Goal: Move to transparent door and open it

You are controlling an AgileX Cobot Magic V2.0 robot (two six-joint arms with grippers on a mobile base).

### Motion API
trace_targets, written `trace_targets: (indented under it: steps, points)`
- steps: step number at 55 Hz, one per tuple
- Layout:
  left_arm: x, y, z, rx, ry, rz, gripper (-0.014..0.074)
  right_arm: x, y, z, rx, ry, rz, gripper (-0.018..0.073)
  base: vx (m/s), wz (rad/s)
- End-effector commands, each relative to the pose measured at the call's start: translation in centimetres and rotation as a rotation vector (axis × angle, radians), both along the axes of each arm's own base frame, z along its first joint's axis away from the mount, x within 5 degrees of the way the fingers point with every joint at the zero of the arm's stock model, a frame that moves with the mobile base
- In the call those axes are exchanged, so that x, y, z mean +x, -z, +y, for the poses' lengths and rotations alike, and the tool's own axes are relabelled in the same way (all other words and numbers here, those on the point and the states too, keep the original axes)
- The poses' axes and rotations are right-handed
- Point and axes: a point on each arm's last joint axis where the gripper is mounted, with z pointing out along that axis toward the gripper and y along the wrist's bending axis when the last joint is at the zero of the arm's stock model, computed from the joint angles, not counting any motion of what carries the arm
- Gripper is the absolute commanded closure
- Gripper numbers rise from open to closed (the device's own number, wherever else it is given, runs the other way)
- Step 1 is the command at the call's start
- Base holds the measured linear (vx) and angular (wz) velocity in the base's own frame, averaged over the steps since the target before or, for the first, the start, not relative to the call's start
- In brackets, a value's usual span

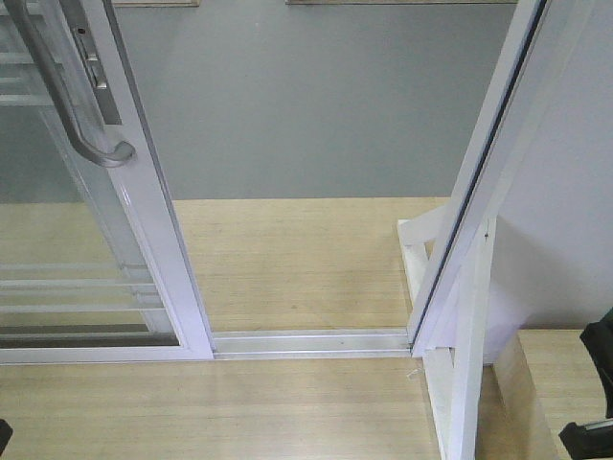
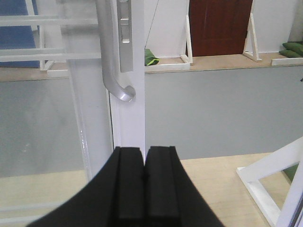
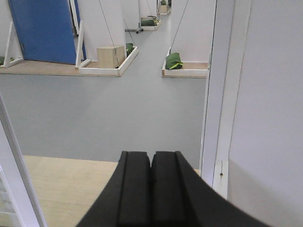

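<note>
The transparent door [image 1: 144,220] stands left, frame post [image 1: 479,192] right (apparently a gap between).

Evenly lit, bright and diffuse, without hard shadows. Soft glare along the grey handle [image 2: 115,71] at eleven o'clock. Black gripper pads [image 2: 131,189] blurred at six o'clock. Slightly washed-out, grainy throughout.

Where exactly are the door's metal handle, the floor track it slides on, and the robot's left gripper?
curved grey handle [image 1: 67,101]: front view, on its bar.
floor track [image 1: 311,342]: front view, mid-rail.
left gripper [image 2: 144,172]: left wrist view, where its closed fingertips meet.
</note>
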Motion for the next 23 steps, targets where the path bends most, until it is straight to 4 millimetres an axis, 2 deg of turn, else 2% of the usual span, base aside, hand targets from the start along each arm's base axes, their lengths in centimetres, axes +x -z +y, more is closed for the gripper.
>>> trace_targets:
  steps: [1,23]
  points:
    - [-0.12,-1.61,0.12,-0.016,-0.013,-0.123,0.0596,-0.02,-0.77,-0.08,0.013,0.011,-0.096,0.0565,0.0,0.0]
    - [-0.12,-1.61,0.12,-0.016,-0.013,-0.123,0.0596,-0.02,-0.77,-0.08,0.013,0.011,-0.096,0.0565,0.0,0.0]
